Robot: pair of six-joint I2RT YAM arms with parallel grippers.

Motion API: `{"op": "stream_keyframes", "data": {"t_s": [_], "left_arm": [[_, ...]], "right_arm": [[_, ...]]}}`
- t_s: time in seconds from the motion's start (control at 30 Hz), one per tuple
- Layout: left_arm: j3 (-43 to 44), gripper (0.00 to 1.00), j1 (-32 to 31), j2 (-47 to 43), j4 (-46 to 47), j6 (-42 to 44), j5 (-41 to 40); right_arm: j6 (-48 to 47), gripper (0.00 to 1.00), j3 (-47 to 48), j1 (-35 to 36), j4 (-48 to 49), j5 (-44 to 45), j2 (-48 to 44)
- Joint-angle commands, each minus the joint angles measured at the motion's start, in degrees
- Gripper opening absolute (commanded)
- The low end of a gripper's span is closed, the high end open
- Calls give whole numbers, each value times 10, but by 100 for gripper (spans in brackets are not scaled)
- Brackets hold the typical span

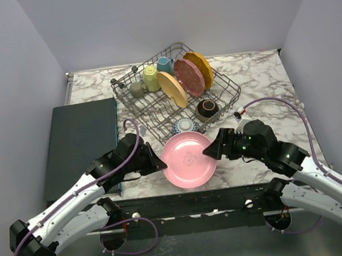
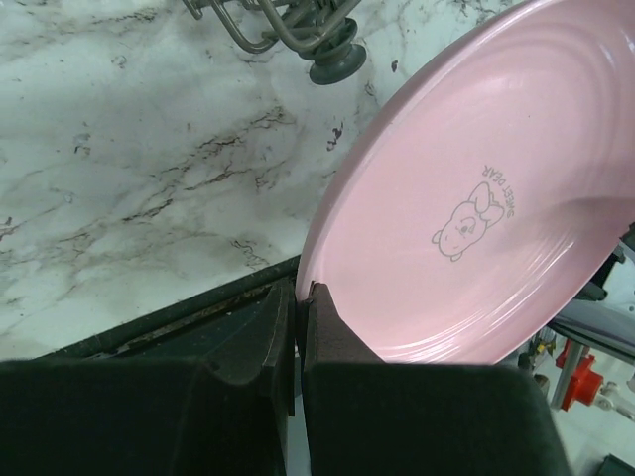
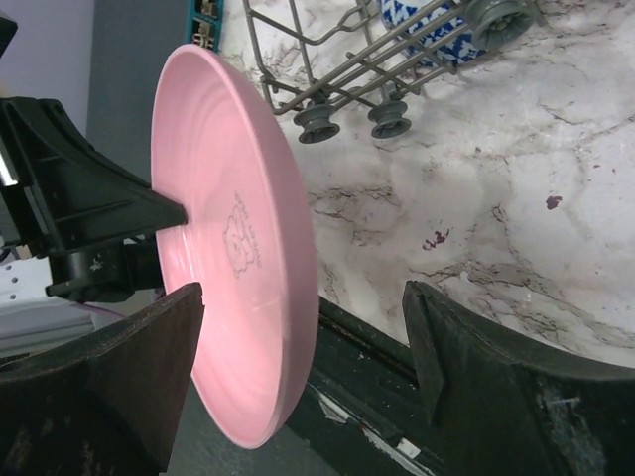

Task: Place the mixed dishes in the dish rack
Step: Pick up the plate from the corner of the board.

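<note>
The left gripper (image 2: 298, 297) is clamping only the thin rim of the pink plate (image 1: 188, 160) at its 9 o'clock. The right gripper (image 1: 210, 151) is waiting at 3 o'clock, jaws wide apart and not holding. The plate is sitting at 6 o'clock of the rack (image 1: 157, 114). With so small a grip it could be pivoting or slipping out, striking the table edge.

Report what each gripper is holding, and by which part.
The left gripper pinches the round glossy pink plate by its rim, on the plate's left side. The right gripper is open at the opposite edge, gripping nothing.
</note>
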Motion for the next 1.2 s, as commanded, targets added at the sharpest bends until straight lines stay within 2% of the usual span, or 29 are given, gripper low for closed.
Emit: {"op": "stream_keyframes", "data": {"t_s": [0.0, 0.17, 0.7, 1.17], "left_arm": [[20, 0, -2, -14, 1, 15, -47], [27, 0, -2, -11, 2, 20, -56], [29, 0, -2, -29, 1, 23, -51], [25, 0, -2, -47, -11, 25, -59]], "right_arm": [[9, 88, 0, 4, 32, -41, -6], [14, 88, -25, 4, 89, -87, -2], [38, 87, -51, 4, 161, -138, 17], [62, 73, -65, 4, 202, -172, -9]]}}
